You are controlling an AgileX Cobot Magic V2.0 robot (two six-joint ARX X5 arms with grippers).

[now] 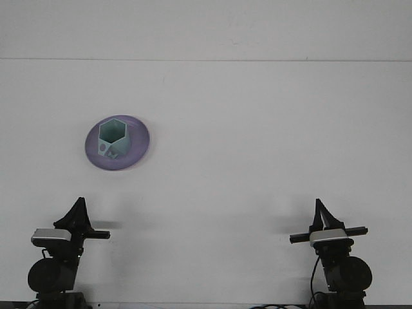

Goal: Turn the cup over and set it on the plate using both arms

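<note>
cup (113, 138): smooth matt plastic by its look
plate (138, 145): smooth, slight sheen
table (257, 141): matt, even surface
grippers: matt black housing, likely plastic

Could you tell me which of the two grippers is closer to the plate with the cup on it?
The left gripper. It sits almost directly below the purple plate holding the green cup, whereas the right gripper is far across the table.
</note>
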